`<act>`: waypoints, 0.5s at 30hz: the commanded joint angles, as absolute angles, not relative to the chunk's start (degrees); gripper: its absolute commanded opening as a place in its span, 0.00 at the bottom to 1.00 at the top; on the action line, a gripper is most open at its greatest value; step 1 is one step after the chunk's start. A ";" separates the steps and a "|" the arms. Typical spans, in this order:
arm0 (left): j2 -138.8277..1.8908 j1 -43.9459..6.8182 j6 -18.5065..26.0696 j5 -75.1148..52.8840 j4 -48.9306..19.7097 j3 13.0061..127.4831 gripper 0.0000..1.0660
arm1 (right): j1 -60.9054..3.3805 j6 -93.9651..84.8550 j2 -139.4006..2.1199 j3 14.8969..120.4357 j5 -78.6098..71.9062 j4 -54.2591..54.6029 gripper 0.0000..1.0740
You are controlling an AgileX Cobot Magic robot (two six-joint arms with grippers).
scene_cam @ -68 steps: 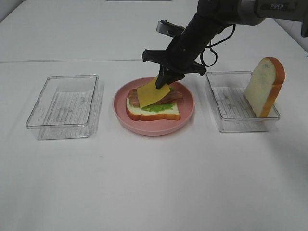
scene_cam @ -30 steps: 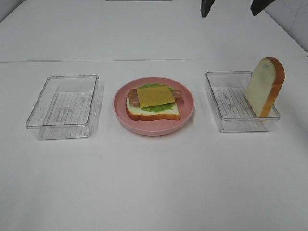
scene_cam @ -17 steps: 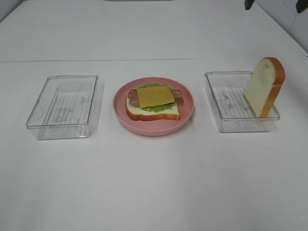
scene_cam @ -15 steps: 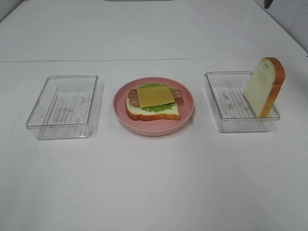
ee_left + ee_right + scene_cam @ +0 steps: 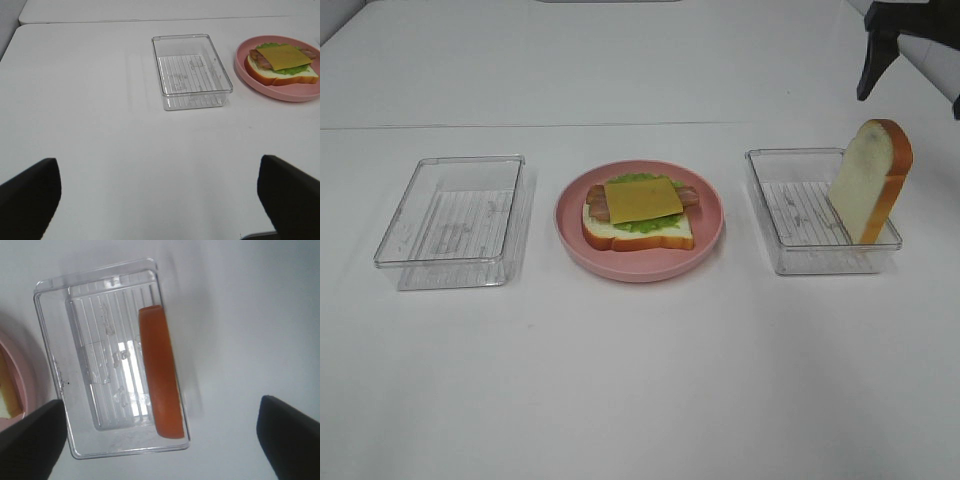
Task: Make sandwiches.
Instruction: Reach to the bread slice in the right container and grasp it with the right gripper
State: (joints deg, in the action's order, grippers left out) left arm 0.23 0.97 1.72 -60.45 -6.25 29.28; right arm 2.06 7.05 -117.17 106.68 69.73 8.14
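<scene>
On plate (image 5: 708, 232), cheese (image 5: 643, 200) tops sandwich (image 5: 640, 238); 1 slice (image 5: 868, 182) leaning in tray (image 5: 802, 262).

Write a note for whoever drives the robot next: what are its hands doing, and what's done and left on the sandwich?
Left gripper: open, empty.
Right gripper: open, empty, above the right clear tray.
Pink plate holds bottom bread slice, lettuce leaf, bacon strips, cheese square on top.
Second bread slice stands leaning in that tray.
Done: stack up to the cheese.
Left: lay the second bread slice on the cheese.
</scene>
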 commanded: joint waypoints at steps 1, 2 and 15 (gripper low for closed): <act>1.60 0.86 1.43 -59.47 -6.76 29.16 0.93 | 2.23 5.79 -121.64 106.34 70.13 9.28 0.88; 1.60 0.86 1.43 -59.47 -6.76 29.16 0.93 | 2.23 5.79 -122.38 106.34 70.07 8.88 0.88; 1.60 0.86 1.43 -59.47 -6.76 29.16 0.93 | 2.23 5.61 -127.88 106.34 67.32 7.16 0.86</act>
